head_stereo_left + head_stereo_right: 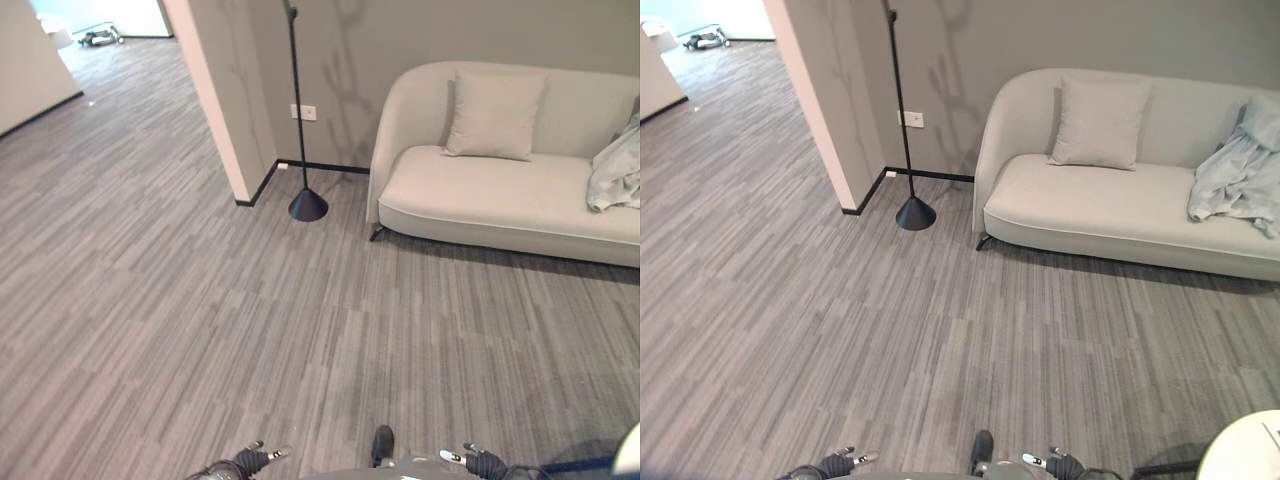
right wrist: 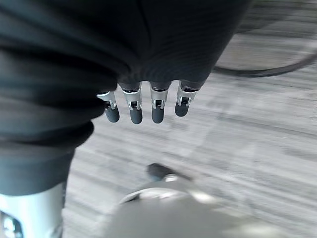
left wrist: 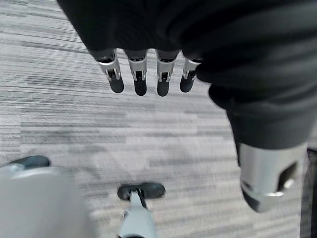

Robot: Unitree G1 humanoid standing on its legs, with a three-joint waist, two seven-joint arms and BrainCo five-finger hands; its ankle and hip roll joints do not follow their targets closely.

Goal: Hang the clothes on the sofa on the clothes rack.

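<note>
Both hands (image 3: 148, 74) (image 2: 148, 106) hang, fingers straight

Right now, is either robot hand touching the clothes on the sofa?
Apart. The right eye view shows the clothes lying on the sofa, with open floor before the left robot hand and right robot hand.

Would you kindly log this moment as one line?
phase: approach | garment: on sofa | left hand: open, empty | right hand: open, empty

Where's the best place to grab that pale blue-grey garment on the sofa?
Judging by its pose, take the crumpled pale blue-grey garment at the bunched folds on the cream sofa's seat, coming from the open front; raised folds give fingers something to pinch.
</note>
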